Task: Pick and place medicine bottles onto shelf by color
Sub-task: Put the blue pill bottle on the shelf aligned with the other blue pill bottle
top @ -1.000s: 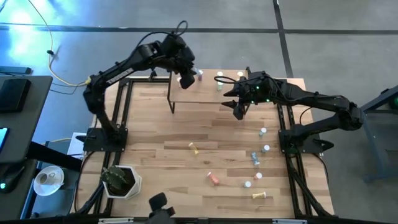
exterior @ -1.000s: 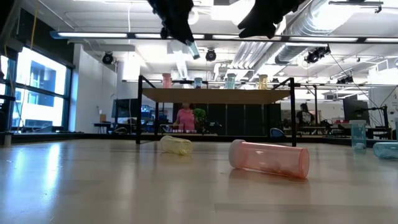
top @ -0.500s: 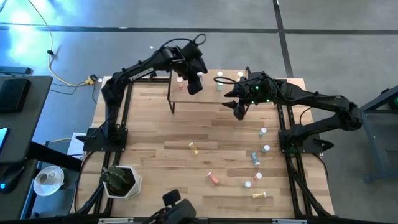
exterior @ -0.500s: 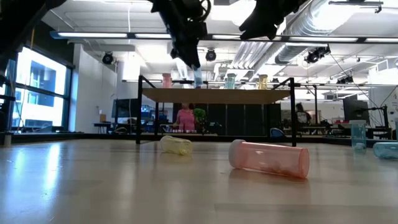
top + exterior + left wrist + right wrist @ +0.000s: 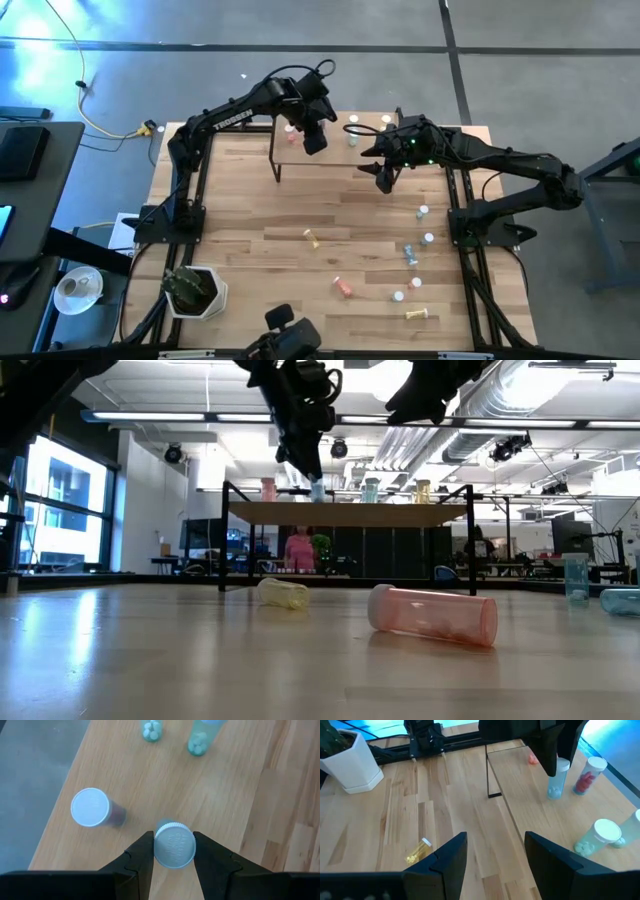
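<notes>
Gripping a blue bottle (image 5: 174, 844) by its white cap, the left tool (image 5: 173, 851) stands it on the shelf (image 5: 335, 150), just beside a blue bottle of red pills (image 5: 92, 809) near the shelf's edge. Two green bottles (image 5: 596, 837) stand farther along the board. The right tool (image 5: 491, 851) hovers open over bare worktop (image 5: 250, 200) beside the shelf. More bottles lie scattered on the worktop's right.
</notes>
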Robot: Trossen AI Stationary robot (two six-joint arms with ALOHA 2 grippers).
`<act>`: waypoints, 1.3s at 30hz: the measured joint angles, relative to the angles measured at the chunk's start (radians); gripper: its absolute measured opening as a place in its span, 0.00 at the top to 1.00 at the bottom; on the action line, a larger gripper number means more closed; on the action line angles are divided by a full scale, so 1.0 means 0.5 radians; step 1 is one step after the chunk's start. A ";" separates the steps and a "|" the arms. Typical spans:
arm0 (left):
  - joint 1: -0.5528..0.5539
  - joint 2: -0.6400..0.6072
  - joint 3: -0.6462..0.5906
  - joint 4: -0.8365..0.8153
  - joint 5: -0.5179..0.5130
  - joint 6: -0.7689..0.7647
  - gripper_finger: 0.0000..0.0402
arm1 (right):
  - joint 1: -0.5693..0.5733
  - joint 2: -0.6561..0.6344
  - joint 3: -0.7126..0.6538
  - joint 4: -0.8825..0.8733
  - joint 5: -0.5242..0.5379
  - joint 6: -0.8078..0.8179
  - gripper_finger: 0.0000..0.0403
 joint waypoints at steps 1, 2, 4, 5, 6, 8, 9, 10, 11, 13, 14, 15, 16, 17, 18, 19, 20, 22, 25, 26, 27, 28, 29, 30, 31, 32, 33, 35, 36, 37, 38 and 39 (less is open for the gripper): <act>0.000 0.000 0.000 0.001 0.000 0.000 0.72 | 0.000 0.000 0.000 0.001 0.000 0.000 0.53; 0.000 0.000 0.000 0.002 0.000 0.000 0.72 | 0.000 0.000 0.000 0.000 0.000 -0.001 0.53; 0.000 0.001 0.000 0.001 0.002 0.001 0.72 | 0.000 0.000 0.000 0.000 0.000 0.000 0.53; -0.001 0.008 0.000 0.002 0.001 0.001 0.72 | 0.000 0.000 0.000 0.000 0.000 0.000 0.53; -0.002 0.016 0.000 0.000 0.000 0.001 0.72 | 0.000 0.000 0.000 0.000 0.000 0.000 0.53; -0.002 0.031 -0.001 -0.005 -0.002 0.000 0.72 | 0.000 0.000 0.000 0.001 0.000 0.000 0.53; -0.002 0.032 -0.001 -0.004 -0.003 0.000 0.72 | 0.000 0.000 0.000 0.001 0.000 0.000 0.53; -0.002 0.032 -0.001 -0.009 -0.005 0.001 0.72 | 0.000 0.000 0.000 0.001 0.000 0.000 0.53; -0.002 0.033 -0.001 -0.006 -0.004 0.000 0.72 | 0.000 0.000 0.000 0.001 0.000 0.000 0.53; -0.004 0.034 -0.001 -0.007 -0.005 0.000 0.72 | 0.000 0.000 0.000 0.001 0.000 0.000 0.53; -0.007 0.034 -0.001 -0.006 -0.005 0.000 0.72 | 0.000 0.000 -0.001 0.001 0.000 0.000 0.53; -0.010 0.034 -0.001 -0.006 -0.005 0.000 0.72 | 0.000 0.000 -0.001 0.001 0.000 0.000 0.53; -0.013 0.034 -0.001 -0.007 -0.005 0.000 0.72 | 0.000 0.000 -0.001 0.001 0.000 0.000 0.53; -0.017 0.034 -0.001 -0.005 -0.005 0.001 0.72 | 0.000 0.000 -0.001 0.001 -0.001 0.000 0.53; -0.020 0.034 -0.001 -0.004 -0.005 0.001 0.72 | 0.000 0.000 -0.001 0.001 0.000 0.000 0.53; -0.021 0.034 -0.001 -0.004 -0.005 0.000 0.72 | 0.000 0.000 -0.001 0.001 0.000 0.000 0.53; -0.021 0.034 -0.001 -0.004 -0.005 0.000 0.72 | 0.000 0.000 -0.001 0.001 0.000 0.000 0.53; -0.022 0.034 -0.001 -0.003 -0.006 0.001 0.72 | 0.000 0.000 -0.001 0.001 0.000 0.000 0.53; -0.022 0.034 -0.001 0.009 -0.052 0.001 0.72 | 0.000 0.000 -0.001 0.001 0.000 0.000 0.53; -0.021 0.034 -0.001 0.017 -0.079 0.000 0.72 | 0.000 0.000 -0.002 0.001 0.000 0.000 0.53; -0.021 0.034 -0.001 0.024 -0.106 0.001 0.72 | 0.000 0.000 -0.002 0.001 0.000 0.000 0.53; -0.021 0.034 -0.001 0.031 -0.130 0.001 0.72 | 0.000 0.000 -0.002 0.001 0.000 0.000 0.53; -0.021 0.034 -0.001 0.035 -0.133 0.001 0.72 | 0.000 0.000 -0.002 0.001 0.000 0.000 0.53; -0.021 0.034 -0.001 0.036 -0.129 0.003 0.72 | 0.000 0.000 -0.002 0.001 0.000 0.000 0.53; -0.021 0.034 -0.001 0.036 -0.126 0.014 0.72 | 0.000 0.000 -0.002 0.000 0.000 0.000 0.53; -0.021 0.034 -0.001 0.036 -0.124 0.030 0.72 | 0.000 0.000 -0.002 0.000 0.000 0.000 0.53; -0.023 0.034 -0.001 0.037 -0.124 0.045 0.72 | 0.000 0.000 -0.002 -0.001 0.000 0.000 0.53; -0.031 0.034 -0.001 0.037 -0.124 0.052 0.72 | 0.000 0.000 -0.002 -0.002 0.000 0.000 0.53; -0.035 0.034 -0.001 0.037 -0.125 0.052 0.72 | 0.000 0.000 -0.002 -0.003 0.000 0.000 0.53; -0.036 0.034 -0.001 0.037 -0.124 0.053 0.71 | 0.000 0.000 -0.002 -0.002 0.000 0.000 0.53; -0.039 0.034 -0.001 0.037 -0.125 0.052 0.70 | 0.000 0.000 -0.002 -0.003 0.000 0.000 0.53; -0.041 0.034 -0.001 0.037 -0.124 0.052 0.69 | 0.000 0.000 -0.002 -0.003 0.000 0.000 0.53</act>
